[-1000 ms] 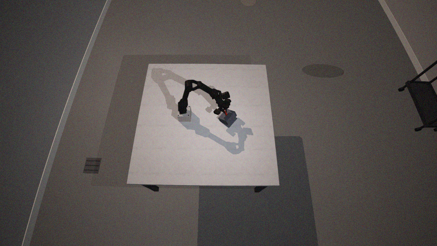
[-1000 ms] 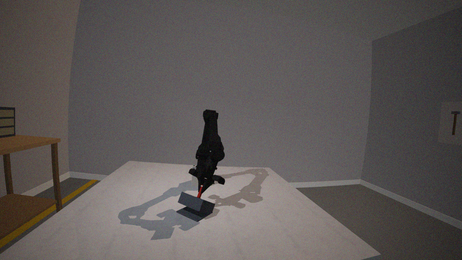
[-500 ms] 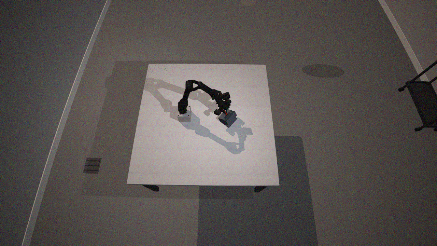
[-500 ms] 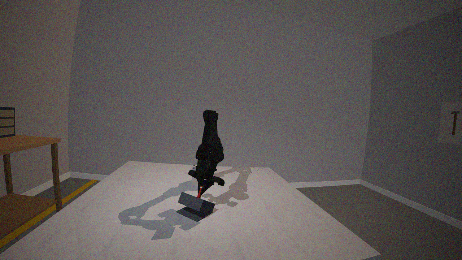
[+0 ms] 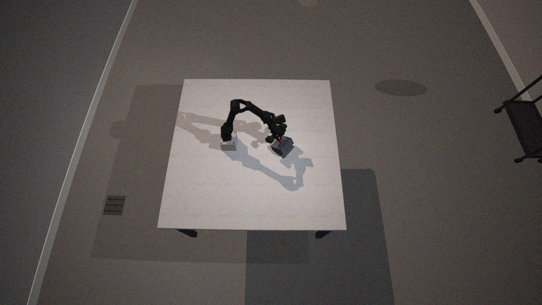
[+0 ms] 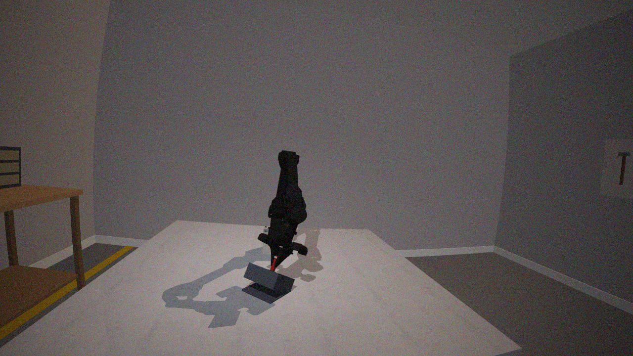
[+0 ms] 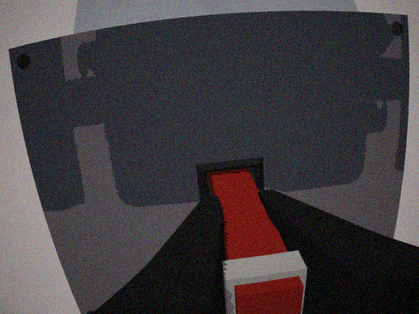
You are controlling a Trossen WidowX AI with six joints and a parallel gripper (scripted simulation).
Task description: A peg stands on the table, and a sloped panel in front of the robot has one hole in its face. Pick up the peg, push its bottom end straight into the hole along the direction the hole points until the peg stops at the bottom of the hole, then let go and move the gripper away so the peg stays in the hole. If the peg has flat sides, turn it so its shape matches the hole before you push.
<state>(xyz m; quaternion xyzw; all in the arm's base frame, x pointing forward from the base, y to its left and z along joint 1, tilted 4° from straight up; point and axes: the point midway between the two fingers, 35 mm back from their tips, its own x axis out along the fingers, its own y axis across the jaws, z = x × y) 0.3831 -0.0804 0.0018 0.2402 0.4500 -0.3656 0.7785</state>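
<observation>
- Gripper (image 7: 257,274): clamped on the peg's upper end, keeping it aimed.
- Peg (image 7: 241,212): red, square; bottom end entering the hole (image 7: 230,169) just ahead.
- Panel (image 7: 175,99): faces the gripper squarely, so the push runs along the hole's axis.

A wooden bench (image 6: 37,193) stands across the room from a hammer poster (image 6: 619,167).

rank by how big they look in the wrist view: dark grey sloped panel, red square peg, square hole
1. dark grey sloped panel, spanning nearly the frame.
2. red square peg, enlarged by nearness to the camera.
3. square hole, only its dark rim showing around the peg's end.
</observation>
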